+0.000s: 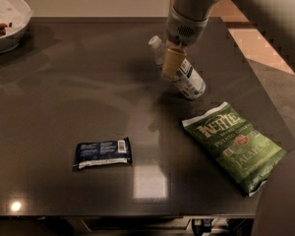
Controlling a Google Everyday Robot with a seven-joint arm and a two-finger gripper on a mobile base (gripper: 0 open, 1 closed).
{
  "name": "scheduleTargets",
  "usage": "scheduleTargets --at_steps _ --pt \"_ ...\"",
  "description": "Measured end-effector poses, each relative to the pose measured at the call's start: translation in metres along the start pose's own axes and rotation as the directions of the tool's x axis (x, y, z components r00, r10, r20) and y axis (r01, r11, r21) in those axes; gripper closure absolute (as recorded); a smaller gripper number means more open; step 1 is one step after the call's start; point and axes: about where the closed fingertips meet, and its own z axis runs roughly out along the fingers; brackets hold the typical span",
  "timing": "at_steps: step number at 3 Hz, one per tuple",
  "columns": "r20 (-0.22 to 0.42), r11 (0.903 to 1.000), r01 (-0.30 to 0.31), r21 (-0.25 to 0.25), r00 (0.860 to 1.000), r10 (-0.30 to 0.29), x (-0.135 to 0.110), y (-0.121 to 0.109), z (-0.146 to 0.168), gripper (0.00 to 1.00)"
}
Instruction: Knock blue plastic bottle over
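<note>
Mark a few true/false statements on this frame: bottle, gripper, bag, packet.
1. The blue plastic bottle stands upright. False: it is tipped far over, cap toward the back left.
2. The gripper is at the bottle's upper part. True.
3. The green chip bag lies on the table, front right of the bottle. True.
4. The dark-blue snack packet touches the chip bag. False: they lie well apart.

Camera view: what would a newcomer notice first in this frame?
The gripper hangs at the back right of the dark table, against the blue plastic bottle, which leans steeply with its white cap toward the back left. Nearer, a green chip bag lies flat at the right and a dark-blue snack packet left of centre.
</note>
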Motion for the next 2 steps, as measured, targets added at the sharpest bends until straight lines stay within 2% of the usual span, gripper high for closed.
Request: scheduleTargets --at_steps 1,2 --pt "-0.087 0.9968 0.058 -0.055 0.994 -0.063 0.003 -0.004 0.02 0.6" --pt "-0.125 0.9915 0.099 -0.085 0.986 -0.109 0.002 -0.005 0.032 0.36"
